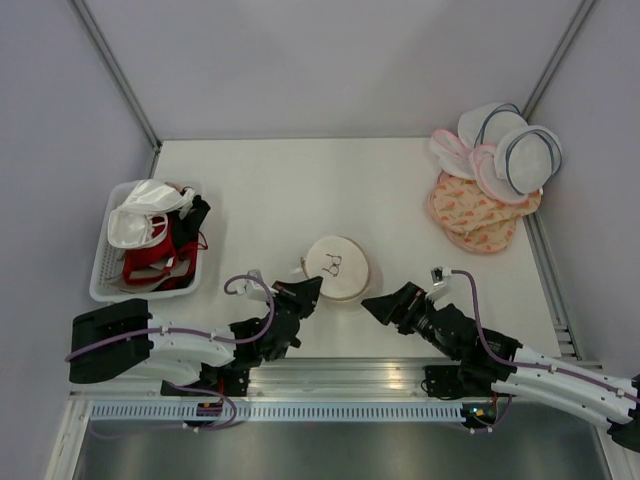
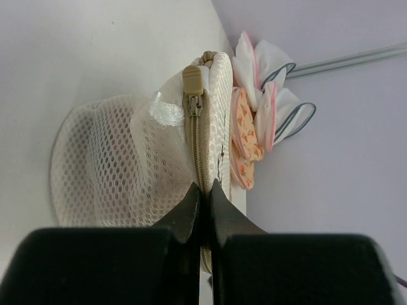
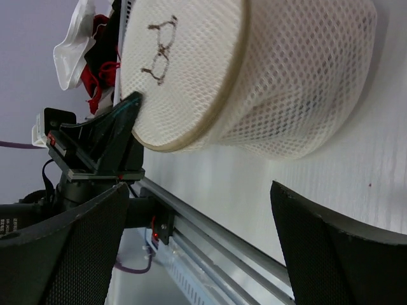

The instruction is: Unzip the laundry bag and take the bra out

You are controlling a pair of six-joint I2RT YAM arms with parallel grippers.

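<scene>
The laundry bag [image 1: 337,267], zipped shut, is set at the near middle of the table [image 1: 260,190]; the bra cannot be discerned inside it. The zip seam [image 2: 198,149] is pinched by the closed left gripper [image 1: 303,292], apart from the slider [image 2: 193,81], while the right gripper [image 1: 382,303] is held wide open just beside the bag. Should the pinch slip, the bag would likely be dragged, not unzipped.

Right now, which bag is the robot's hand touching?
The cream laundry bag with the bra drawing, pinched by the left gripper; the other bags lie far away.
</scene>
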